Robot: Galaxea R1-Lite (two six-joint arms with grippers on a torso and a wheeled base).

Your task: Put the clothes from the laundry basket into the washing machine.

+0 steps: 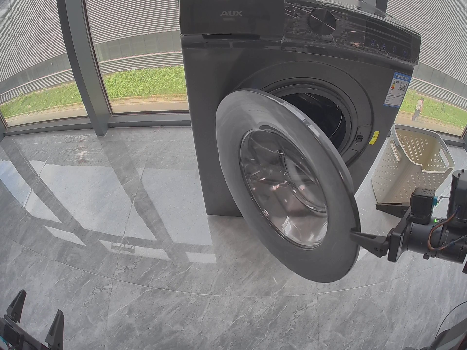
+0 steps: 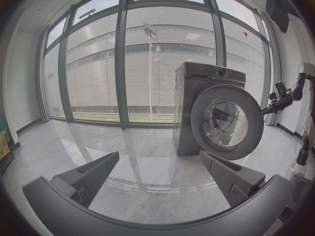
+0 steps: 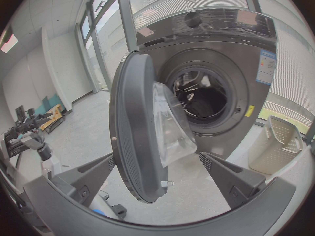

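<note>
The right gripper (image 1: pixel 369 222), jaws open, straddles the round grey glass-windowed washer door (image 1: pixel 287 185); the cream perforated basket (image 1: pixel 404 171) looks empty, so closing seems next.

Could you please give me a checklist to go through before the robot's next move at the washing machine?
1. Washing machine door swung open: ok.
2. Right gripper open, one finger on either side of the door's edge: ok.
3. Dark clothes lie inside the drum: ok.
4. Nothing hangs over the drum's opening: ok, as far as visible.
5. Laundry basket empty: looks so, but its bottom is partly hidden: cannot tell.
6. Left gripper open, away from the door: ok.
</note>
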